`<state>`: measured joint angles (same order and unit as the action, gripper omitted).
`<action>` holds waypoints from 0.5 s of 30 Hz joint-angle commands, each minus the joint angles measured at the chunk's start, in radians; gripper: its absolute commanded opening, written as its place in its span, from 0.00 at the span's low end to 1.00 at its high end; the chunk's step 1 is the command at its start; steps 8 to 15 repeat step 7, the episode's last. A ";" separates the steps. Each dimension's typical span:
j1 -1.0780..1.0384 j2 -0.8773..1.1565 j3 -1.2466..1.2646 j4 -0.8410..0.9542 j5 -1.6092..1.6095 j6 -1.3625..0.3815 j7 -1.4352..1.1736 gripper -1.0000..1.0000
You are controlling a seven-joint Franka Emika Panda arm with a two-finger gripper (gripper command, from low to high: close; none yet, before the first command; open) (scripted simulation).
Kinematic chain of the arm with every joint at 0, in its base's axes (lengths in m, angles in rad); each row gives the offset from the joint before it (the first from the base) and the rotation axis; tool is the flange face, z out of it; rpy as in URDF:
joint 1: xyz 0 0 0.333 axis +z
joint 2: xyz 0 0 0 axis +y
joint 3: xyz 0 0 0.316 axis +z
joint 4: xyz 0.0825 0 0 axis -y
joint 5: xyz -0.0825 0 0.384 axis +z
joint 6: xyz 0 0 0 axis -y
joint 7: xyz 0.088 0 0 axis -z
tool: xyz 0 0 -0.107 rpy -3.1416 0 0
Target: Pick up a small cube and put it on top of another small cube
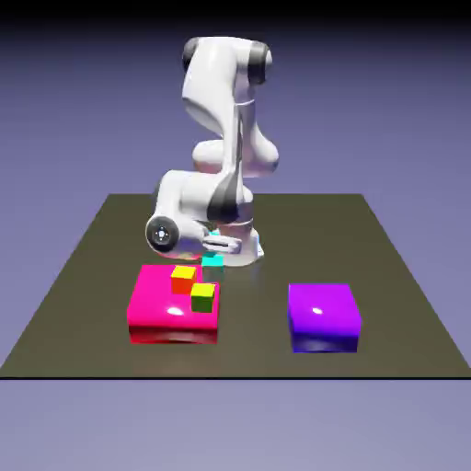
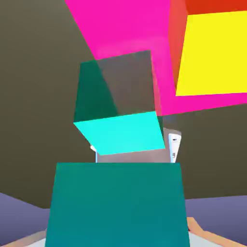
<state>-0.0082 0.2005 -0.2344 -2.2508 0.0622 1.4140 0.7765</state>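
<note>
The tool (image 2: pixel 118 239) is closed on the held cube (image 2: pixel 118 205), a small cyan one that fills the space between its fingertips; the jaws stand only as far apart as that cube is wide. The lower cube (image 1: pixel 212 265), also cyan, is on top of the pink block (image 1: pixel 152 304), at its far corner at the exterior view's right. In that view the held cube shows above it, partly hidden by the hand; I cannot tell whether the two touch. In the hand view the lower cube's bright top shows past the held cube.

The nearest things in the way are on the pink block's side. The orange cube (image 1: pixel 183 281), with its yellow top, sits on that block, near the lower cube. The green cube (image 1: pixel 202 298), yellow on top, appears at the block's near corner at the exterior view's right; how it is supported is unclear. The purple block (image 1: pixel 323 317) lies well apart on the worktop (image 1: pixel 258 340), toward the exterior view's right. Behind the cyan cubes stands the arm's base (image 1: pixel 241 248).
</note>
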 commanded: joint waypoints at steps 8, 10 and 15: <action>0.001 -0.002 0.001 -0.027 -0.001 0.024 0.000 1.00; 0.001 -0.002 0.001 -0.027 -0.001 0.024 0.000 1.00; 0.001 -0.002 0.001 -0.027 -0.001 0.024 0.000 1.00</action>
